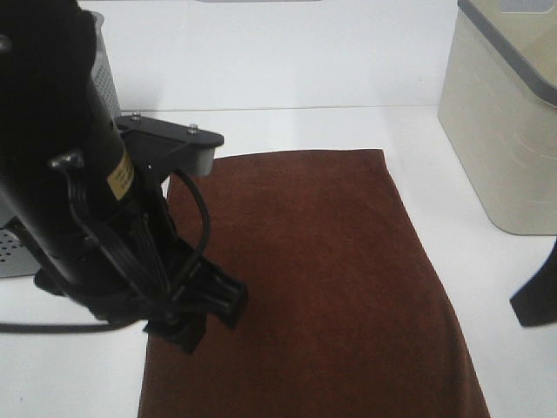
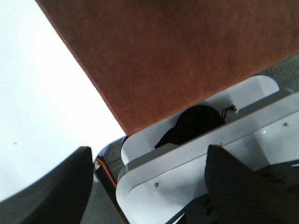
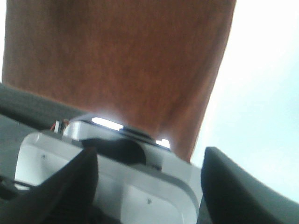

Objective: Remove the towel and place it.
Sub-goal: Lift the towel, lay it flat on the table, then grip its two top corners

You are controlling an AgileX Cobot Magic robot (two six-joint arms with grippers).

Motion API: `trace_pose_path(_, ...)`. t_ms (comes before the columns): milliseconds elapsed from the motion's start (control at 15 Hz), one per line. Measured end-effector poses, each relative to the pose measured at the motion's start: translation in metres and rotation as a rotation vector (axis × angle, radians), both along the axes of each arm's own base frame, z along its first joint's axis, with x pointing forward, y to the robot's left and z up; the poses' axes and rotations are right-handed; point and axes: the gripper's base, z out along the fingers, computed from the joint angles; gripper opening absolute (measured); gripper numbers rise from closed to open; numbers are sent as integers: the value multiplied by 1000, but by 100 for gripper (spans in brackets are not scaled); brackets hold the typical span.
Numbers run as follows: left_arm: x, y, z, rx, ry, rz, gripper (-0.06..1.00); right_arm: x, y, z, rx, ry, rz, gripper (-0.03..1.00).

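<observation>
Towel (image 1: 322, 287) lying flat on table (image 1: 496, 287), centre to bottom of exterior view. Left gripper (image 2: 149, 148) and right gripper (image 3: 150, 150) both gaping wide, gripping nothing. Placement looking done. Advising lifting arms straight up, keeping fingers off plush, avoiding dragging edges.

The towel (image 1: 322, 279), a dark reddish-brown plush rectangle, is laid out flat and smooth on the white counter (image 1: 474, 261). It is gripped by neither tool. One long edge is overlapped from above by the left tool (image 1: 209, 318), whose jaws are spread wide; the cloth is not touched there. The right tool (image 1: 533, 296) is found well apart from the opposite long edge, jaws likewise parted. In both wrist views the cloth is seen ahead of the fingertips, and one corner is shown near the left tool.
</observation>
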Motion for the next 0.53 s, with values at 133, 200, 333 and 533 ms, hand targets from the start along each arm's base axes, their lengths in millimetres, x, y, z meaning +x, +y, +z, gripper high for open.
trace_pose_path(133, 27, 11, 7, -67, -72, 79, 65, 20, 2, 16, 10, -94, -20, 54)
trace_pose_path(200, 42, 15, 13, -105, -121, 102, 65, 32, 4, 19, 10, -105, -26, 51)
trace_pose_path(333, 70, 23, 24, -159, -209, 132, 65, 59, 9, 21, 6, -98, -32, 50)
trace_pose_path(533, 110, 27, 30, -161, -260, 144, 62, 100, 16, 17, -3, -65, -36, 50)
